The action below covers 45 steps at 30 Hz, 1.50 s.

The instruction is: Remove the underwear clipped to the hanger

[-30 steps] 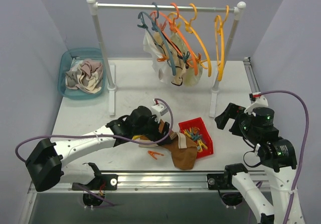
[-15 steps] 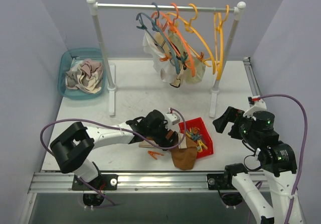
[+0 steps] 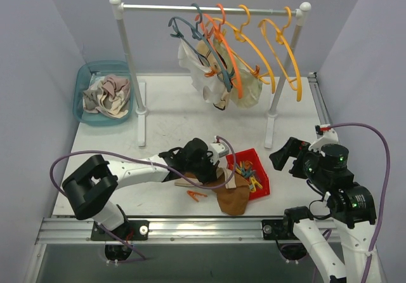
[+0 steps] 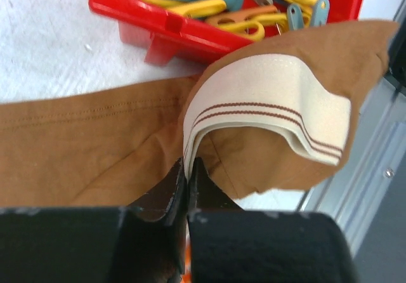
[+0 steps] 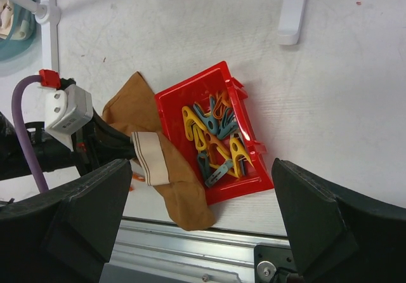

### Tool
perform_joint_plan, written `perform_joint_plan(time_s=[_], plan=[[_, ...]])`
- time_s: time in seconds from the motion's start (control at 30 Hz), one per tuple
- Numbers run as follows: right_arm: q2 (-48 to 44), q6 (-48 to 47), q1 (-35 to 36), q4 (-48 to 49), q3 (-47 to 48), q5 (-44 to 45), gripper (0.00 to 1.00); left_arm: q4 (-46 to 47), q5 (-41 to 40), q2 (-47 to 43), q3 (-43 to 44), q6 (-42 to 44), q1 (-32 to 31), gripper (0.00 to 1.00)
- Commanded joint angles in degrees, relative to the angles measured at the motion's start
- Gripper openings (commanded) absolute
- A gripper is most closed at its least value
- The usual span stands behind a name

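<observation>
Records tabletop (image 3: 171,111) bearing rack (image 3: 127,48) with clipped underwear (image 3: 248,92) on hangers (image 3: 285,54) at rear. Finds brown underwear (image 3: 233,197) lying near front edge, touching red bin (image 5: 238,186). Finds left tool (image 4: 188,165) clamped on its waistband (image 4: 266,99); right tool (image 3: 287,154) gaping, empty.

Matt brown cloth underwear (image 4: 95,143), glossy plastic bin (image 4: 166,34)

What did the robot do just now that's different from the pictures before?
The left pincer slid right toward the red bin and snapped shut on the striped waistband of the brown underwear. The yellow hangers on the rail swung out to the right. The right pincer stayed open and hardly moved, and the teal basket stayed put.
</observation>
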Motion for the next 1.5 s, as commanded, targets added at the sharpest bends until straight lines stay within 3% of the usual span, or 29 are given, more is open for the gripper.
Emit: perform_joint_plan(time_s=[0.0, 0.3, 0.5, 0.6, 0.67, 0.77, 0.83, 1.0, 1.07, 1.1, 1.23, 1.33, 1.47], plan=[[-0.1, 0.0, 0.4, -0.9, 0.1, -0.2, 1.0, -4.7, 0.9, -6.4, 2.8, -1.4, -0.5, 0.02], [-0.1, -0.4, 0.3, -0.6, -0.6, 0.9, 1.0, -16.6, -4.9, -19.4, 9.9, -3.0, -0.7, 0.03], [0.4, -0.7, 0.4, -0.1, -0.6, 0.7, 1.0, -17.3, -8.9, -25.0, 10.4, -4.9, -0.4, 0.02], [0.4, -0.8, 0.3, -0.1, -0.7, 0.3, 1.0, -20.2, -19.8, -28.6, 11.3, -6.4, -0.3, 0.03], [0.4, -1.0, 0.3, -0.1, -0.8, 0.1, 1.0, -24.4, -33.4, -31.0, 12.8, -8.2, -0.3, 0.02], [0.4, -1.2, 0.4, 0.1, -1.1, -1.3, 1.0, -28.0, -46.5, -36.0, 15.0, -9.2, 1.7, 0.03], [0.4, -1.7, 0.3, 0.4, -1.5, -2.0, 1.0, -29.6, -49.1, -39.1, 17.1, -9.6, 4.3, 0.03], [0.5, -2.7, 0.5, 0.6, -2.8, -4.1, 1.0, -26.3, -49.2, -44.0, 19.6, -7.0, 19.6, 0.03], [0.7, -2.4, 0.5, 1.2, -3.3, -5.3, 1.0, -22.9, -48.5, -42.6, 21.0, -5.5, 24.9, 0.02], [0.9, -2.1, 0.5, 1.4, -3.4, -6.1, 1.0, -21.8, -46.2, -41.4, 21.7, -4.6, 30.4, 0.03], [1.7, -1.6, 0.5, 2.2, -4.1, -8.5, 1.0, -19.6, -33.7, -33.3, 26.6, -7.2, 45.1, 0.03], [2.5, -1.9, 0.5, 2.4, -4.4, -10.2, 1.0, -12.9, -28.4, -26.7, 29.1, -9.0, 54.1, 0.02], [2.7, -2.3, 0.6, 2.5, -5.0, -11.9, 1.0, -4.7, -21.5, -15.6, 32.5, -11.6, 62.1, 0.03]])
